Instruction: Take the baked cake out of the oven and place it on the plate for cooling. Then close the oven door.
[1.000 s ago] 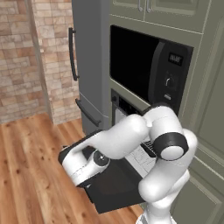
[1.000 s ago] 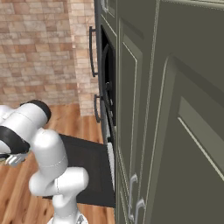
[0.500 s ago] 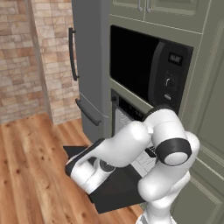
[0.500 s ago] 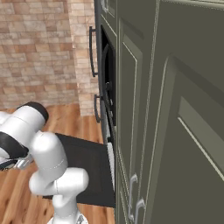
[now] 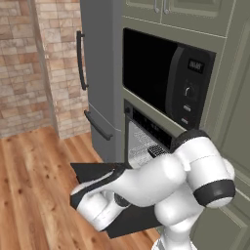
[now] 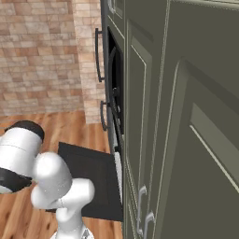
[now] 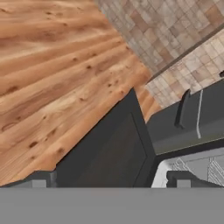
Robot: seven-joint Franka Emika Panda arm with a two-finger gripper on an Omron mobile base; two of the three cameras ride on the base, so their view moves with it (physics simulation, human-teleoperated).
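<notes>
- Black oven door (image 5: 128, 215) dropped flat, its edges jutting over wood floor (image 7: 57, 65).
- Pale oven (image 5: 139, 141) cavity open behind.
- Arm folded low over door, gripper (image 7: 109, 181) spread wide, holding nothing.

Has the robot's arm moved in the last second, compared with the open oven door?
Yes. In the left base view the arm's forearm has swung down and a little right across the oven door, now lying lower over the panel's front corner.

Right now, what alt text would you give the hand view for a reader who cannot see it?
The oven door lies dropped open, a flat black panel over wooden floor, seen from just above. The oven shows its pale interior with wire rack at lower right; the two tips of the open claw stand wide apart at the bottom.
</notes>
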